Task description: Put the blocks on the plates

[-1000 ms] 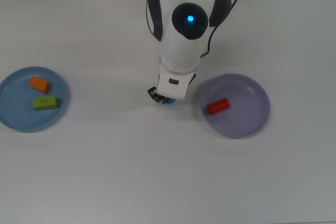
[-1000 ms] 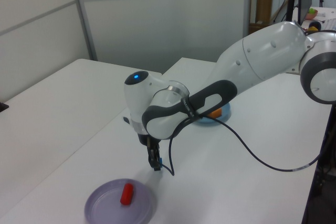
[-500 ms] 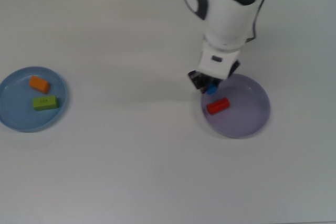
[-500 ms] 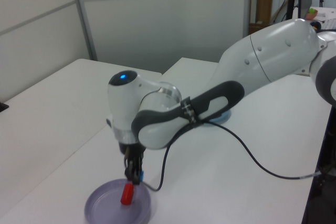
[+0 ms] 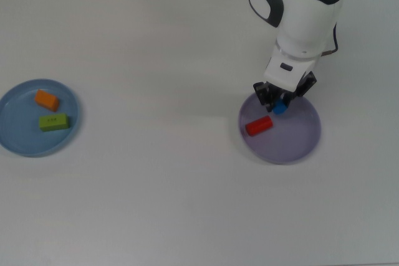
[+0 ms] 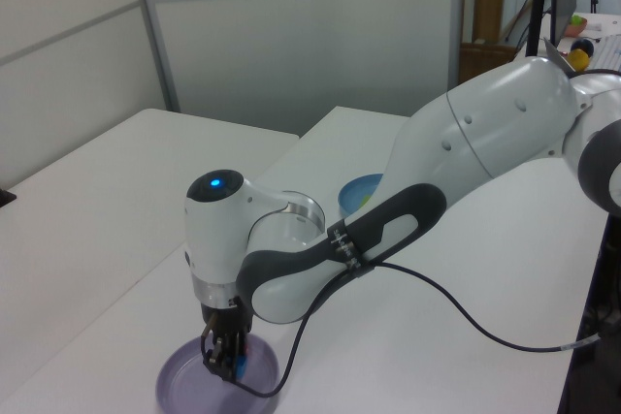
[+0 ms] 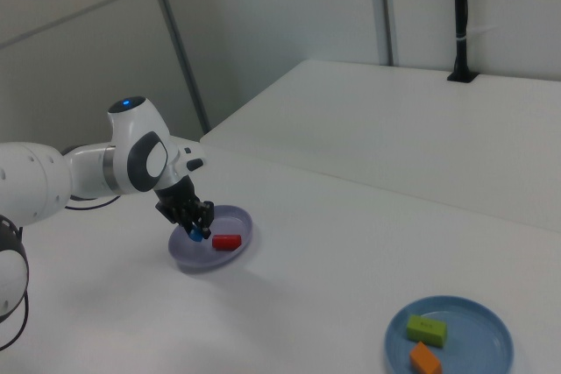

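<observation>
Now that the pincer (image 5: 278, 105) has carried the blue cube (image 5: 280, 108), gripped between its fingers, over the lavender plate (image 5: 305, 141) beside the red block (image 5: 259, 126), only release remains.

No readable text, label, brand, number or sign turns up anywhere in the three views, not on the arm, the plates, the blocks or the bench
</observation>
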